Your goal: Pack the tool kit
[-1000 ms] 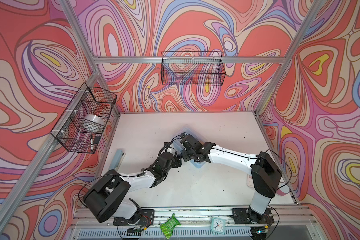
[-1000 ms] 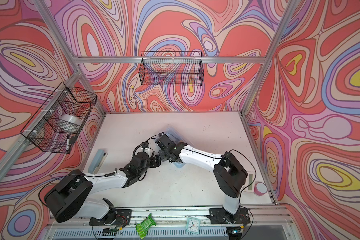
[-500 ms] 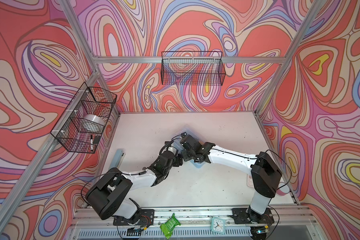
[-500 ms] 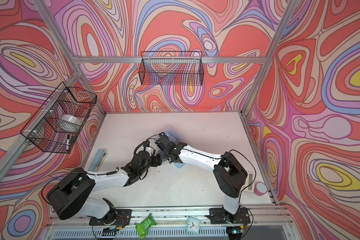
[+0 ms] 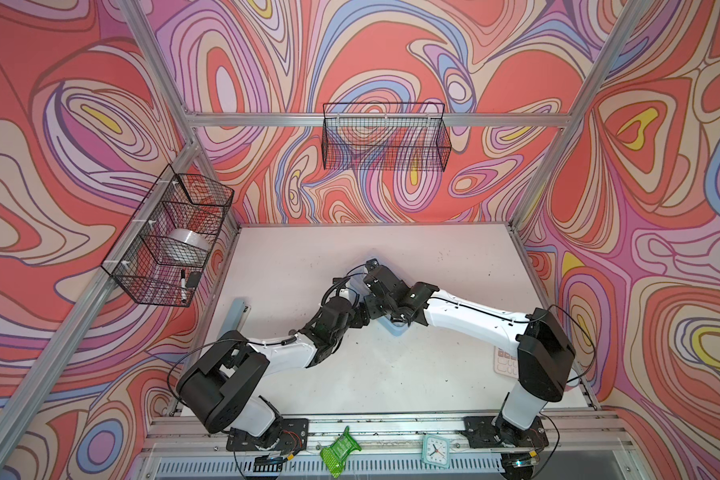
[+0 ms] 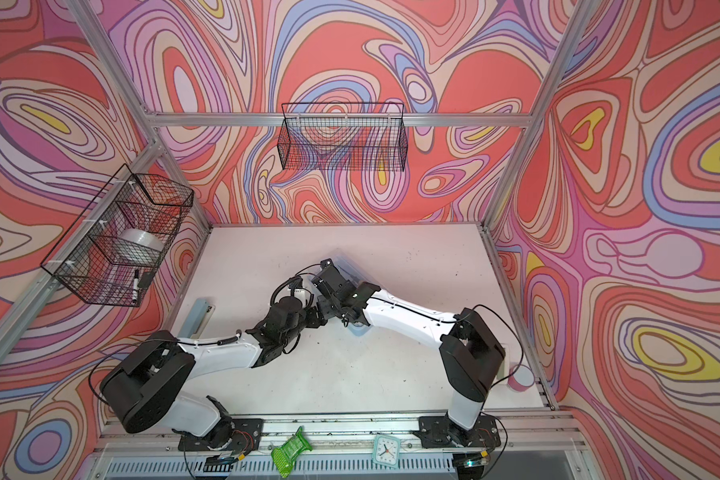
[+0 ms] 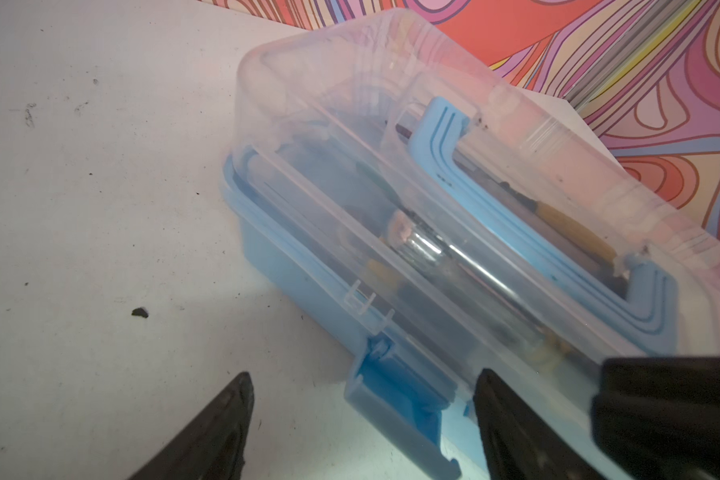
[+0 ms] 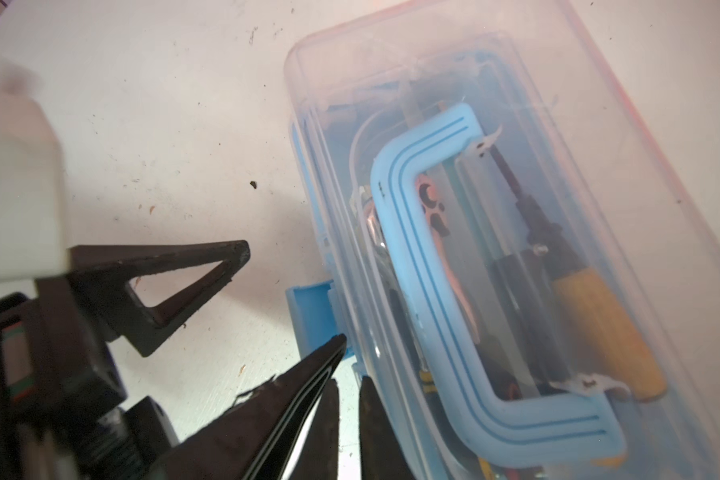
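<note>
Light-blue tool kit (image 7: pixel 292 266) sits mid-table, clear lid (image 7: pixel 350 104) down over the tools, blue handle (image 8: pixel 395 216) folded flat. Left gripper (image 7: pixel 363 374) gapes wide astride the latch (image 7: pixel 395 399), holding nothing. Right gripper (image 8: pixel 350 380), all but closed and empty, points at the lid's edge just beside it. Stapler (image 5: pixel 235 318) lies far left, calculator (image 5: pixel 504 360) far right.

Left arm (image 6: pixel 221 353) and right arm (image 6: pixel 404 318) meet over the box (image 6: pixel 350 266) mid-worktop (image 6: pixel 350 374); a stapler (image 6: pixel 200 318) lies well apart.
</note>
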`<state>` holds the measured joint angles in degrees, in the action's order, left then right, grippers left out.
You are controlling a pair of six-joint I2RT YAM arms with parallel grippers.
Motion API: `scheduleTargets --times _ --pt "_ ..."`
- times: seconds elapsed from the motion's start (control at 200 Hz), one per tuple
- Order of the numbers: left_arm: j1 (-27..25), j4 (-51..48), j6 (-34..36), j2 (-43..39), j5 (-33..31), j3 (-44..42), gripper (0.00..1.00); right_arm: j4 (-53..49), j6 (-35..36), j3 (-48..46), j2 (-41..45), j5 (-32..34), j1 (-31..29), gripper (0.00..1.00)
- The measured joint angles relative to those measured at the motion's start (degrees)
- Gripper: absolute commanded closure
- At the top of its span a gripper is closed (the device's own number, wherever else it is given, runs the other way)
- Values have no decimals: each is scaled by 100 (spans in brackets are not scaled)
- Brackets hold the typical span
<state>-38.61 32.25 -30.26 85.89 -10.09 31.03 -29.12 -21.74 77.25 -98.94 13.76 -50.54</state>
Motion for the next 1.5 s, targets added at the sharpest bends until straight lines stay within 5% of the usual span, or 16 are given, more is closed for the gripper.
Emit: scheduleTargets --times 0.451,0.801,0.996,1.242,1.502 --pt "4 -31 9 -450 -4 0 13 103 31 -129 551 247 120 70" --pt "11 -444 262 -1674 -116 -343 8 149 247 -306 584 197 181 38" --pt "11 -706 273 -1934 -127 -1082 11 245 369 -389 621 164 181 35" --pt "11 -560 446 -1543 129 -1268 38 269 457 -531 704 142 339 34" --pt "22 -184 516 -365 374 -960 38 254 470 -660 946 146 518 34"
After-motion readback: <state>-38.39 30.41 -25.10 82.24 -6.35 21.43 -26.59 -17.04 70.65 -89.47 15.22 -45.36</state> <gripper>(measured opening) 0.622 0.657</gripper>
